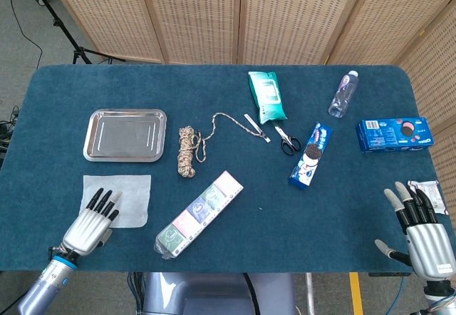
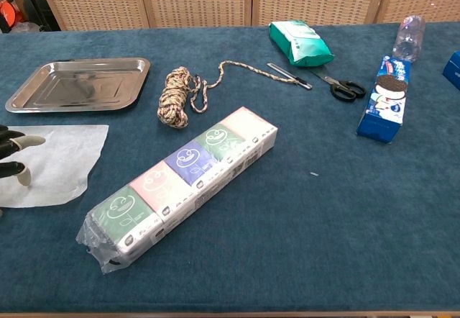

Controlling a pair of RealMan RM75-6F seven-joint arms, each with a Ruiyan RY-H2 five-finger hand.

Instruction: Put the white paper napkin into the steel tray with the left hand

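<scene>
A blue carpeted bench point(image 1: 57, 101) carried scattered goods. Between the steel tray point(image 1: 125, 135), shiny, rectangular and bare, and the rest lay a coiled rope point(image 1: 187, 150); near it sat a long plastic-wrapped tissue pack point(image 1: 199, 213). Farther right were a green wipes packet point(image 1: 266, 95), scissors point(image 1: 287, 140), a blue cookie sleeve point(image 1: 311, 155), a clear bottle point(image 1: 343, 93) and a blue cookie box point(image 1: 394, 133). The white paper napkin point(image 1: 128, 195), thin and flat, lay at the near left, just near of the tray. The left hand point(image 1: 91, 224) rested fingers point(image 2: 21, 142) spread on its near-left part, grasping nothing. The right hand point(image 1: 420, 233) hovered at the near right edge, fingers released and apart.
</scene>
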